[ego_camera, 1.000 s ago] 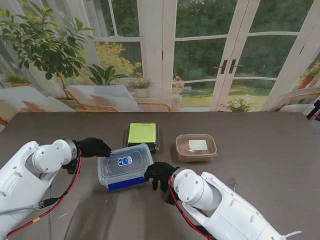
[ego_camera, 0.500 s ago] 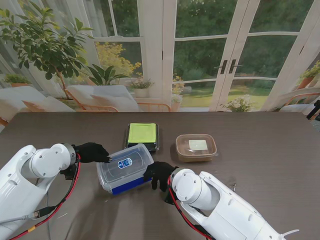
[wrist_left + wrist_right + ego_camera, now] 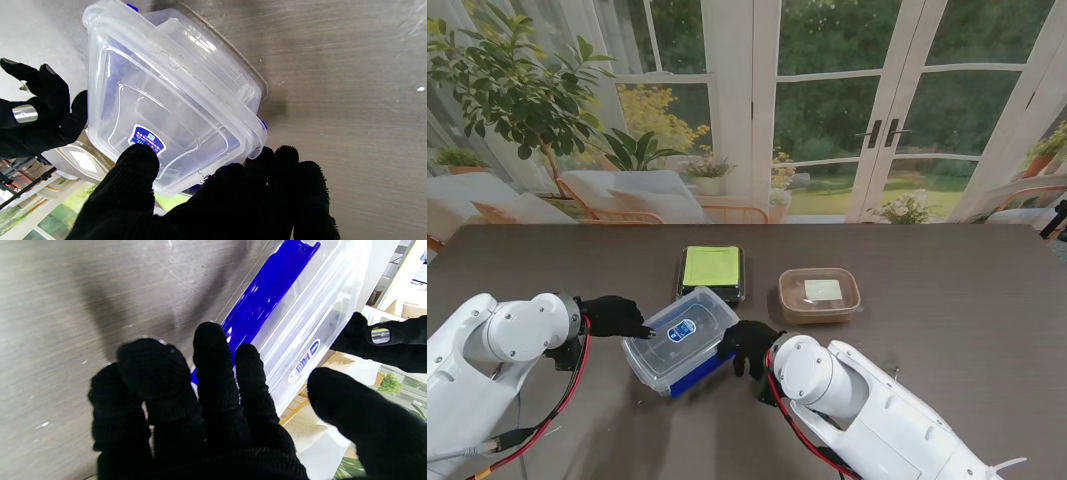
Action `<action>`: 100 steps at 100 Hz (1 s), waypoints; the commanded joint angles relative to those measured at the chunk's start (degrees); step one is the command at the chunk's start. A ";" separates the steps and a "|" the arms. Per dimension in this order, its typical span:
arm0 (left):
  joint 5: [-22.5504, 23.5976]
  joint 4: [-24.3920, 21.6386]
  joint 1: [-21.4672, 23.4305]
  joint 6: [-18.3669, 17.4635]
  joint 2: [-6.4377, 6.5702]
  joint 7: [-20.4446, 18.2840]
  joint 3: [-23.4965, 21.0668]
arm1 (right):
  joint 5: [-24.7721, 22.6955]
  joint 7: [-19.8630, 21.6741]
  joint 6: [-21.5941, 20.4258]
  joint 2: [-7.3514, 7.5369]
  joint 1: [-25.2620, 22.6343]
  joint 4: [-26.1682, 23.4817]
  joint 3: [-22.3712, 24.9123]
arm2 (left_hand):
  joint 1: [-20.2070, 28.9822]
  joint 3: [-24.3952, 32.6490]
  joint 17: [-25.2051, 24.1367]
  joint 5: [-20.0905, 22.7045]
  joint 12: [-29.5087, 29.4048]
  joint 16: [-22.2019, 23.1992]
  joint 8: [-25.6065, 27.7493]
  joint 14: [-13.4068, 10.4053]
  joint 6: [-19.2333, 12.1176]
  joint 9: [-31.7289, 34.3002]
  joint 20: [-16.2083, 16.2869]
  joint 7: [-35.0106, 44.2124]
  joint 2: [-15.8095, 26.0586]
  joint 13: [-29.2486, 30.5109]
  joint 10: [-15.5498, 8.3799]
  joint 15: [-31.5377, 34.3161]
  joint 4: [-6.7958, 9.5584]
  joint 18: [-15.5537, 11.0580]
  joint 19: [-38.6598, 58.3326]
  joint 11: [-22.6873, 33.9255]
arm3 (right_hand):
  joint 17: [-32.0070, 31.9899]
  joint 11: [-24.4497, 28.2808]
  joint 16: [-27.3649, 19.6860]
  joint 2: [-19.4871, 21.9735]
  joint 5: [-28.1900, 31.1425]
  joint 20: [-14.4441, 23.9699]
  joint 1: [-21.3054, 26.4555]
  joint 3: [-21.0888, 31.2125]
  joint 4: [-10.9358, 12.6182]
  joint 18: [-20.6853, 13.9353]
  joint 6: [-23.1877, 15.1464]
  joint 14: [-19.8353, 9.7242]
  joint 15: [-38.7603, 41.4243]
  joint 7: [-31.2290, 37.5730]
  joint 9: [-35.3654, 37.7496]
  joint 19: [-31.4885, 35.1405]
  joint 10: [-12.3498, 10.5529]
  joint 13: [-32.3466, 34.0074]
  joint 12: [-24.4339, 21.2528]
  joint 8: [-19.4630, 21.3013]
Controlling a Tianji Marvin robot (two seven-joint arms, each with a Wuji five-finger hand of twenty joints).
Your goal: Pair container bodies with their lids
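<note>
A clear plastic container (image 3: 677, 340) with a blue-and-white label and a blue side latch (image 3: 695, 372) is tilted above the table, gripped between both hands. My left hand (image 3: 612, 316) holds its left end, thumb on the labelled face (image 3: 146, 141). My right hand (image 3: 747, 345) grips its right end, with fingers by the blue latch (image 3: 263, 303) and thumb over the top. In the left wrist view, the clear container (image 3: 166, 110) shows a second clear rim on its table side. Whether that rim is its lid I cannot tell.
A black container with a green lid (image 3: 712, 270) sits farther from me at the middle. A brown translucent container with a clear lid (image 3: 819, 293) stands to its right. The dark wooden table (image 3: 947, 300) stretches to both sides. Windows and plants lie beyond its far edge.
The clear container has turned between my hands, its right end swinging farther from me and the blue latch side now facing near-right. Both hands shifted slightly with it.
</note>
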 commanded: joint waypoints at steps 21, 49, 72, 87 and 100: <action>-1.15 -3.66 3.34 1.35 -0.54 -3.34 0.34 | -0.24 0.95 0.18 -0.43 0.27 0.39 -0.31 | 2.30 -2.26 0.39 4.23 0.67 -0.24 1.99 0.55 -13.42 3.31 0.13 6.16 2.55 0.24 -8.51 -0.31 2.12 -2.37 0.09 3.42 | 11.61 1.44 0.72 0.15 -4.65 0.83 -1.14 -0.84 -1.05 0.64 -1.07 0.18 1.49 -6.76 1.17 2.14 0.12 0.94 0.74 0.75; -1.67 -6.15 5.04 1.67 -0.61 -3.05 -0.17 | -0.51 1.33 -0.15 -0.17 0.08 0.47 -0.07 | 3.00 -3.17 0.56 4.70 0.70 -0.29 2.09 0.66 -13.20 3.85 0.09 6.39 2.73 0.55 -8.27 -0.20 2.17 -2.12 0.24 3.54 | 11.69 1.43 0.75 0.09 -4.54 0.78 -1.18 -0.77 -1.05 0.56 -1.08 -0.06 1.70 -6.83 1.30 2.16 0.01 1.01 0.70 0.72; -1.92 -8.51 5.73 1.85 -0.58 -3.16 0.08 | -0.84 1.62 -0.11 0.00 0.12 0.45 -0.03 | 3.37 -3.73 0.92 5.00 0.75 -0.31 2.15 0.63 -13.07 4.51 0.09 6.52 2.90 1.07 -8.32 -0.01 2.24 -1.93 0.46 3.73 | 11.75 1.46 0.74 0.12 -4.78 0.73 -1.13 -0.72 -1.05 0.60 -0.98 0.10 1.73 -6.91 1.33 2.15 0.03 0.98 0.71 0.70; -1.91 -10.43 6.33 2.23 -0.56 -3.36 0.11 | -1.12 1.84 -0.20 0.14 0.05 0.32 0.01 | 3.58 -4.12 0.98 5.15 0.74 -0.36 2.19 0.58 -13.01 4.66 0.01 6.60 2.99 1.27 -8.31 0.03 2.27 -1.89 0.49 3.75 | 11.75 1.45 0.72 0.11 -4.83 0.71 -1.17 -0.72 -1.06 0.60 -1.02 -0.26 1.74 -6.83 1.33 2.15 0.00 0.99 0.71 0.74; -2.04 -11.88 6.76 2.24 -0.60 -3.20 0.24 | -1.42 1.96 -0.45 0.28 -0.16 0.19 0.07 | 3.77 -4.42 1.15 5.63 0.74 -0.42 2.30 0.56 -13.08 4.93 -0.01 6.87 3.04 1.40 -8.31 0.03 2.29 -1.81 0.61 3.82 | 11.75 1.45 0.72 0.17 -4.87 0.70 -1.14 -0.74 -1.06 0.60 -0.94 0.02 1.74 -6.78 1.33 2.16 -0.02 0.97 0.71 0.76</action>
